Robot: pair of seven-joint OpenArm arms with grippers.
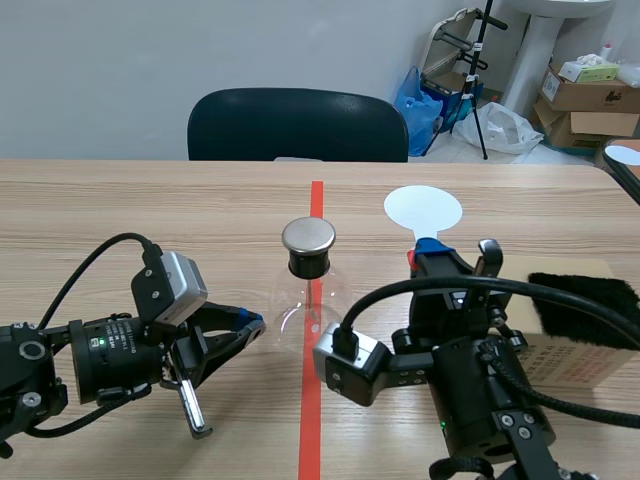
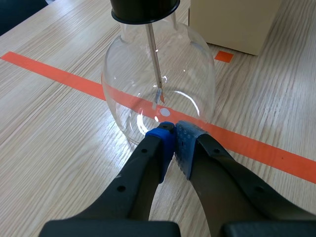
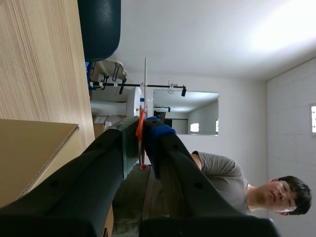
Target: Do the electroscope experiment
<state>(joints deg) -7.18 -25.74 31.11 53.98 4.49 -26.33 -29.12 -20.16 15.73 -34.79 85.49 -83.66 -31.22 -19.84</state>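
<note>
The electroscope, a clear glass flask (image 1: 305, 303) with a black stopper and round metal cap (image 1: 308, 236), stands on the table's orange centre line. In the left wrist view its metal rod (image 2: 154, 54) hangs inside the flask (image 2: 123, 84). My left gripper (image 1: 255, 324) lies low to the flask's left, shut on nothing, its pads (image 2: 165, 138) right at the flask's base. My right gripper (image 1: 430, 256), right of the flask, is shut on the red handle (image 3: 140, 126) of a white disc paddle (image 1: 423, 209), held flat. The disc (image 3: 145, 84) shows edge-on in the right wrist view.
A cardboard box (image 1: 575, 355) with black fur (image 1: 585, 292) on top stands at the right, just beyond the right arm; its corner (image 2: 232, 24) shows behind the flask. A dark chair (image 1: 297, 124) stands behind the table. A person (image 3: 232, 185) shows in the right wrist view.
</note>
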